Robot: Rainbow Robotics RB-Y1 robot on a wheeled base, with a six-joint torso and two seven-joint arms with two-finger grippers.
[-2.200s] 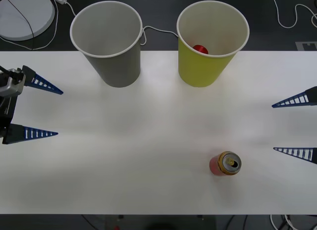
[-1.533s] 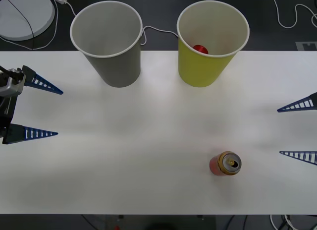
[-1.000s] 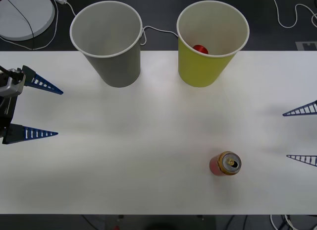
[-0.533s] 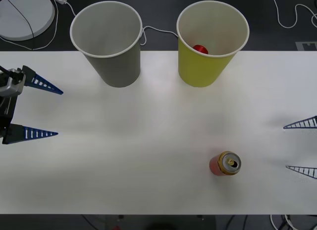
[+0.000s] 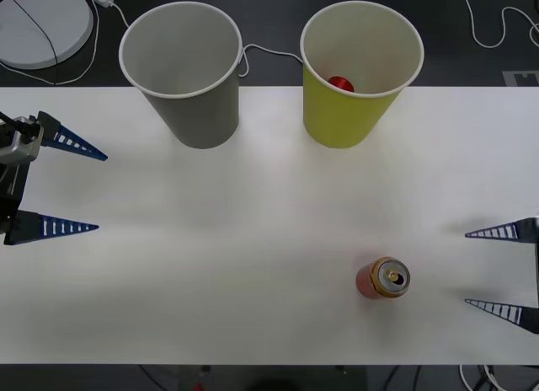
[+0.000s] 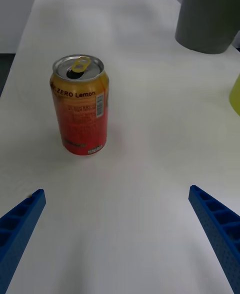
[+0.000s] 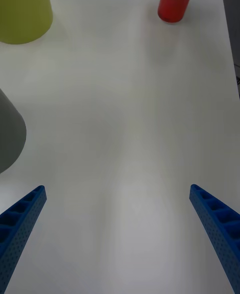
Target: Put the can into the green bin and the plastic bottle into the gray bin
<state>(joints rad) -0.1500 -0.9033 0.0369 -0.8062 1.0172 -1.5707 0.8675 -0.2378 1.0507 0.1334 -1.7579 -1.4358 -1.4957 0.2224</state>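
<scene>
Your right claw (image 5: 503,269) is moving, spread wide at the table's (image 5: 253,239) right edge beside the upright small red-orange drink can (image 5: 383,279), not yet gripped or dropped into the yellow-green paper cup (image 5: 358,71).

you see the can (image 6: 79,107) as thin metal, its printed red-orange wall glossy, its gold top brushed and shiny. the green bin (image 5: 358,79) and the gray bin (image 5: 187,73) look like matt paper, smooth, with rolled white rims. the table (image 5: 253,239) is a smooth white surface with a soft sheen. the right gripper (image 5: 504,270) has ribbed blue plastic fingers (image 6: 220,224), dull in finish.
</scene>
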